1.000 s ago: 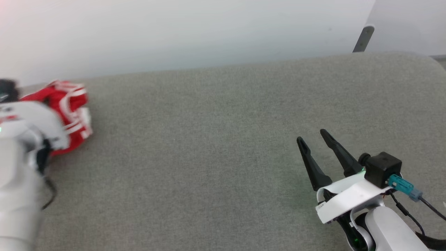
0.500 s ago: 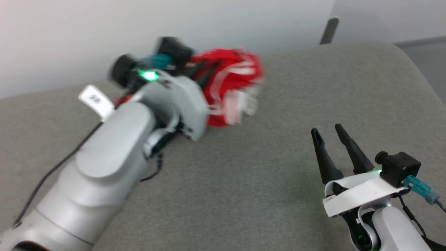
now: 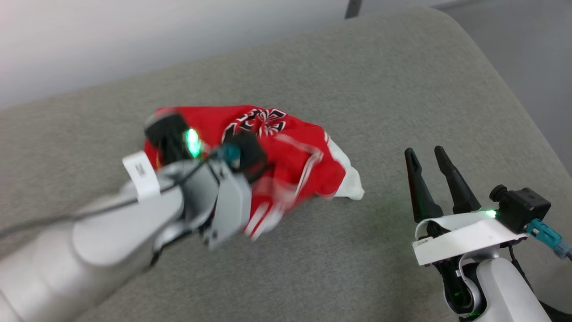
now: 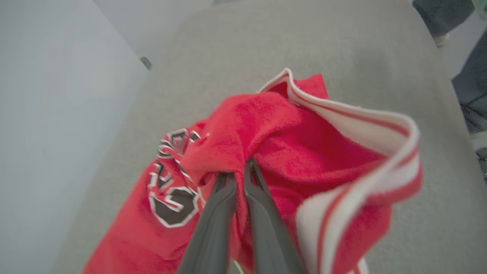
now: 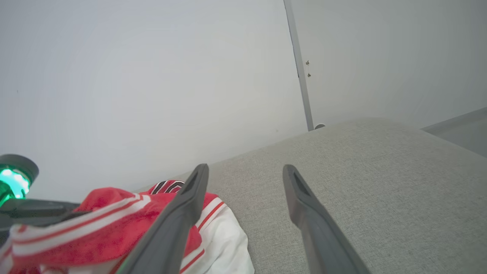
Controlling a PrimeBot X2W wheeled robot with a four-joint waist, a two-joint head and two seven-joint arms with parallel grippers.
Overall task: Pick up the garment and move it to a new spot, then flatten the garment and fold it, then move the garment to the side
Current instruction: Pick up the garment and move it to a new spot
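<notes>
I have the garment bunched in the middle of the head view over the grey upholstered surface. It is red, with black white-edged lettering turned up at its top and a white flap trailing off its lower right corner. At least part of the bunch is held up off the surface.

My left arm comes in from the lower left, blurred, and its wrist covers the lower left part of the cloth. In the left wrist view the left gripper is pinched closed on a fold of the red fabric. Both dark fingers rise from the bottom edge nearly together, their tips buried in a gathered ridge of cloth. The lettering sits just left of them, and a white-and-red striped band arcs across the right half of that frame.

My right gripper sits at the lower right of the head view, fingers spread and holding nothing, apart from the garment with bare grey surface between. In the right wrist view the garment fills the lower left corner, partly behind one finger, under a pale wall.
</notes>
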